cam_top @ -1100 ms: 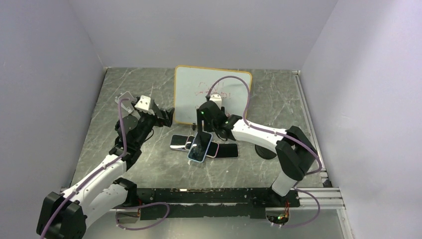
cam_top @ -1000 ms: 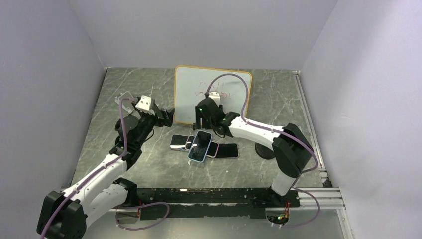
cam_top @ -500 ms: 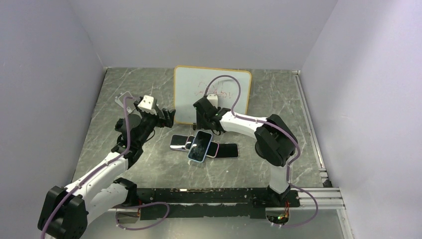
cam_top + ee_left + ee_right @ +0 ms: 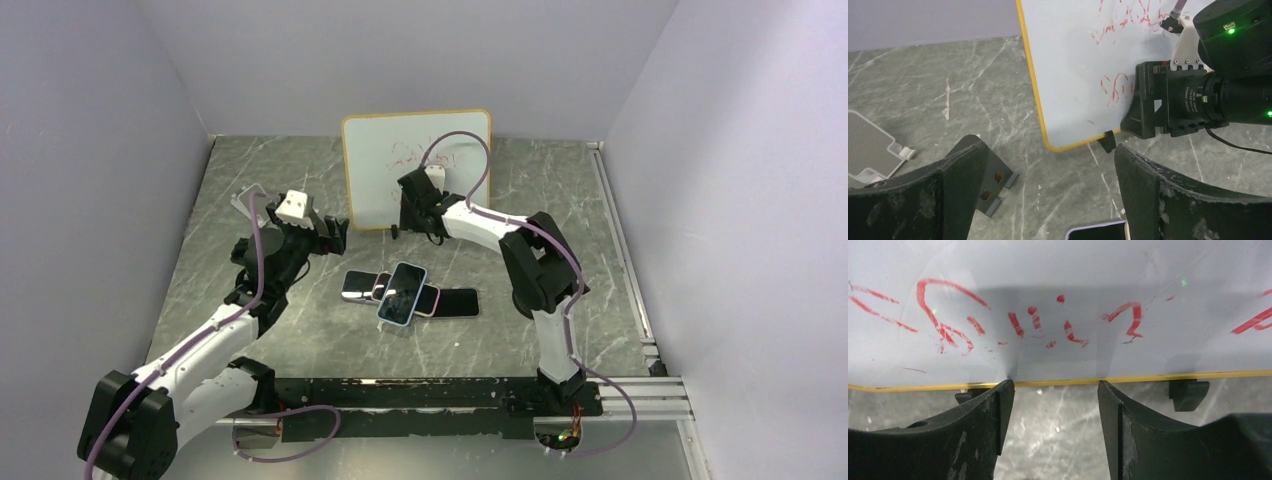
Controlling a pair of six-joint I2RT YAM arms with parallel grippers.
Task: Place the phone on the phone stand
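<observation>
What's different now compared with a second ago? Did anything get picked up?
The right fingers swung away from the pile of smartphones towards the back and now stand open at the lower edge of the yellow-framed whiteboard, which has shifted back and left. Nothing was grasped. The smartphones stayed put; the open left fingers barely moved.

Far across the veined, stone-patterned table (image 4: 570,200), which is looking dull and matt, the whiteboard (image 4: 372,175) is gleaming smooth and glossy inside its yellow rim, red marker smearing dryly across it. The left gripper (image 4: 1050,160) is showing scuffed, dusty black plastic on its fingers (image 4: 963,175), while the phone (image 4: 402,293) is shining glassy at centre.
</observation>
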